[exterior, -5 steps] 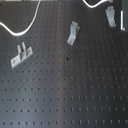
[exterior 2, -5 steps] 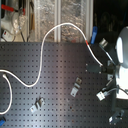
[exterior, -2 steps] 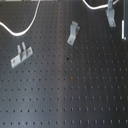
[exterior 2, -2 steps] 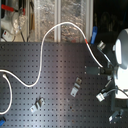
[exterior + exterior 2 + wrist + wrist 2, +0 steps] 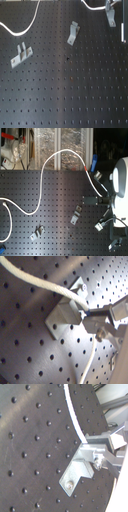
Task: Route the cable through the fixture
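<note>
Little has shifted since a second ago: in the second exterior view the arm (image 5: 119,188) has leaned only slightly and the cable (image 5: 47,163) keeps the same loop across the board (image 5: 55,235). We note three brackets. In the first exterior view one (image 5: 20,54) sits toward the first exterior view's left, one (image 5: 73,33) near the middle, and one (image 5: 109,12) at the far right, where the cable comes down.

In the first wrist view the cable (image 5: 45,283) runs in over the board and meets that last bracket (image 5: 64,315) right at the gripper (image 5: 95,320). The dark fingertips (image 5: 100,318) seem closed on the cable just beside the bracket, though we cannot tell for sure; the pinch point is small and partly hidden. The second wrist view shows the cable (image 5: 75,426) curving down to the bracket's (image 5: 80,466) upper edge.

We judge the step in hand is seating the cable into this first bracket. To do it well, we should keep the cable taut and low, line it up with the slot, and move slowly so it does not ride over the top.
</note>
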Controlling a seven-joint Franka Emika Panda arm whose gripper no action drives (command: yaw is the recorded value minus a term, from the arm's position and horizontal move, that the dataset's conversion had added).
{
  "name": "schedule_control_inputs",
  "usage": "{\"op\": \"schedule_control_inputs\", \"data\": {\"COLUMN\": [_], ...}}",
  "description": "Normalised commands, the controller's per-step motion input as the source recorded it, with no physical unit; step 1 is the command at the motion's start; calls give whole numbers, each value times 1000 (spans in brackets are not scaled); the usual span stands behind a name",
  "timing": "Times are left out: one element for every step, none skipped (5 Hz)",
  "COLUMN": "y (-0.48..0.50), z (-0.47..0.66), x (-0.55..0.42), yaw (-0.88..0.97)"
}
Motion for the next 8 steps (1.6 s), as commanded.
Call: {"op": "schedule_control_inputs", "data": {"y": [19, 100, 87, 116, 79, 36, 65, 54], "z": [239, 205, 162, 215, 377, 479, 430, 370], "x": [-160, -33, 35, 131, 134, 5, 4, 3], "yaw": [-80, -37, 46, 154, 140, 54, 0, 0]}}
